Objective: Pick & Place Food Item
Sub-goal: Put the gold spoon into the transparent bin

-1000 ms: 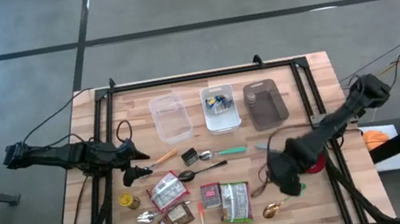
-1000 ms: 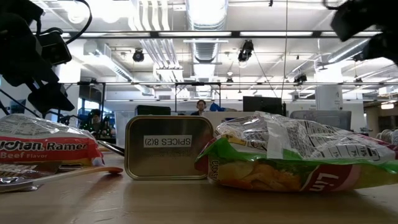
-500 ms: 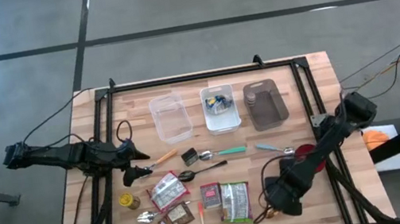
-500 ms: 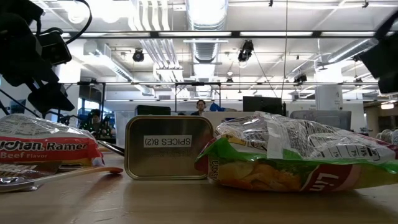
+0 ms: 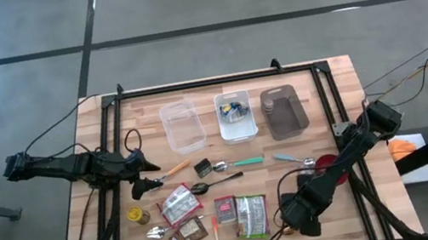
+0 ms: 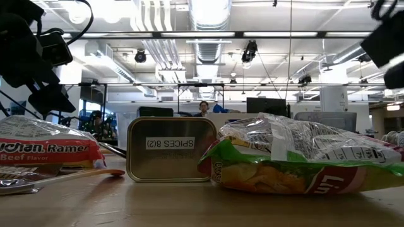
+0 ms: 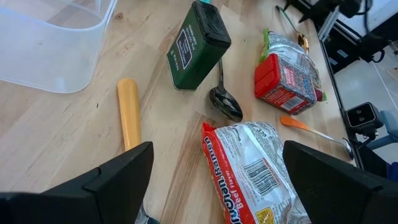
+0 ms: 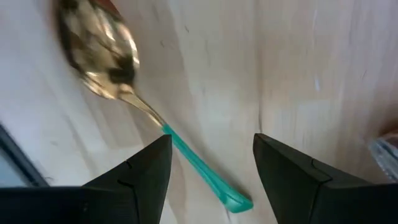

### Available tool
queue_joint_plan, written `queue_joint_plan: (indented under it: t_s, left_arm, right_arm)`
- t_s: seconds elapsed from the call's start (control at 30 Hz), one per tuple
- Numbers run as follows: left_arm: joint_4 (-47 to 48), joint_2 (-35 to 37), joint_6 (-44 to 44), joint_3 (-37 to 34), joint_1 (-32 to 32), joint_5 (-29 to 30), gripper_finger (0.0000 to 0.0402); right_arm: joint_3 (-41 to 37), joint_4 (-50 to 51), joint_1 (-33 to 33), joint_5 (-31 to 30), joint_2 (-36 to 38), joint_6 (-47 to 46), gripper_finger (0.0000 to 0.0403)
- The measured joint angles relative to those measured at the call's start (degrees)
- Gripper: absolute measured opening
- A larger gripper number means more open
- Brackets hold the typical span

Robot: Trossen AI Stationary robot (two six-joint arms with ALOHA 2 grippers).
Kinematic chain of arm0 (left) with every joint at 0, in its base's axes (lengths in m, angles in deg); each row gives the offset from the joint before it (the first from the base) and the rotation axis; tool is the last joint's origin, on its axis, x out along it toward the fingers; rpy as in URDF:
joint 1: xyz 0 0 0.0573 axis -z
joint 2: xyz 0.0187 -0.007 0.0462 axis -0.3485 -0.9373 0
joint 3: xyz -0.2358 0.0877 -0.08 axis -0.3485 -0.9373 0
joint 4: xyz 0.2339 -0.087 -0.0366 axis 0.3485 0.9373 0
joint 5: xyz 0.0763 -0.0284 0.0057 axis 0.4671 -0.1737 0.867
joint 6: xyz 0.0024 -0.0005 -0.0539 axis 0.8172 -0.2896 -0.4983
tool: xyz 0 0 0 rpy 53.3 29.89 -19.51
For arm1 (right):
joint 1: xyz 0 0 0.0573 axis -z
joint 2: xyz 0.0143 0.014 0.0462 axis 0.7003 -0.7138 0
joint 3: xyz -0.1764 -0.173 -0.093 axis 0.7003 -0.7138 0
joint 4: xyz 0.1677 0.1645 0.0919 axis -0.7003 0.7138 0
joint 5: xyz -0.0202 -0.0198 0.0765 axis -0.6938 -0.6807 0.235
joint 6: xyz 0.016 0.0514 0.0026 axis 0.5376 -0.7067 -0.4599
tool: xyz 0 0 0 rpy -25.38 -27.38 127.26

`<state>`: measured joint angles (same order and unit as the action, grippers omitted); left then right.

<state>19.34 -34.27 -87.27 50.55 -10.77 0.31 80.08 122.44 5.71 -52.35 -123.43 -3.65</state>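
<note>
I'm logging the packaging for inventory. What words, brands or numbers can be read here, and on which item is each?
"SPICES 8(2)": label on the gold tin, upside down in the low view.
"Ramen" and "Beef Flavor": red-and-white noodle packet; its first word is cut off.
"Li...": green chip bag, the rest out of frame.
White label on the green tin: too small to read.
Red snack packet: print unreadable.
</note>
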Motion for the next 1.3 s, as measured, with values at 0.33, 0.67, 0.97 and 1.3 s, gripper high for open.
queue_joint_plan:
  t_s: [0.33,0.67,0.97,1.3]
  left_arm:
    - [-0.02,0.0,0.0,0.0,0.0,-0.01,0.0363]
    - [-0.02,0.0,-0.02,0.0,0.0,-0.02,0.0363]
    - [-0.03,0.0,0.0,0.0,0.0,-0.01,0.0363]
    - [-0.02,0.0,0.0,0.0,0.0,0.0,0.0363]
  right_arm:
    - [3.28,-0.17,-2.62,-0.18,0.04,-3.21,0.0224]
    - [2.76,-0.7,-4.92,-2.01,-3.95,-1.69,0.0224]
    - [3.0,-0.48,-4.75,1.16,-9.39,1.15,0.0189]
    - [2.93,-0.38,-4.43,-1.96,-8.32,2.35,0.002]
